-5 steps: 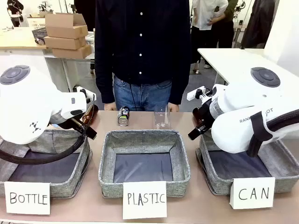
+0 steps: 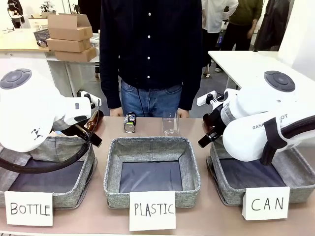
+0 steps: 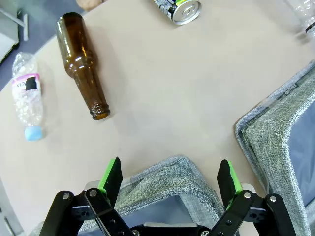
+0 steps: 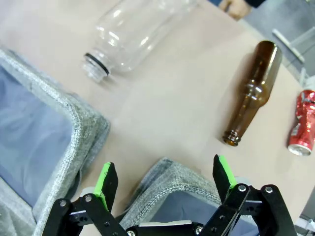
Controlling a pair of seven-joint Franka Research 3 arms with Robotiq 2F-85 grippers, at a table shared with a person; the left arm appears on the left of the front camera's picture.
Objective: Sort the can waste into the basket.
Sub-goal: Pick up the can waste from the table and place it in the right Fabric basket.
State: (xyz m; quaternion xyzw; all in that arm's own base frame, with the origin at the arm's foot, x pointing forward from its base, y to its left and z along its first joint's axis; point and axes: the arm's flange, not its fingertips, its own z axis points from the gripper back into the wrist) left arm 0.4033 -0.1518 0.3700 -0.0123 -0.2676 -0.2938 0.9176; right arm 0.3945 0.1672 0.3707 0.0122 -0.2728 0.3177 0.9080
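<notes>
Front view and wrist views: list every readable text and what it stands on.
"BOTTLE": left card.
"PLASTIC": middle card.
"CAN": right card, fronting the basket.
"RANK" and "OT": right arm, partly hidden.
Dark can, red can, plastic bottle label: print too blurred to read.

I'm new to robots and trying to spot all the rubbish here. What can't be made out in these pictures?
- Dark can, left wrist view: cut off by the top edge; print too small to read.
- Red can, right wrist view: cut by the right edge.
- CAN basket, front view: right arm covers its far part.
</notes>
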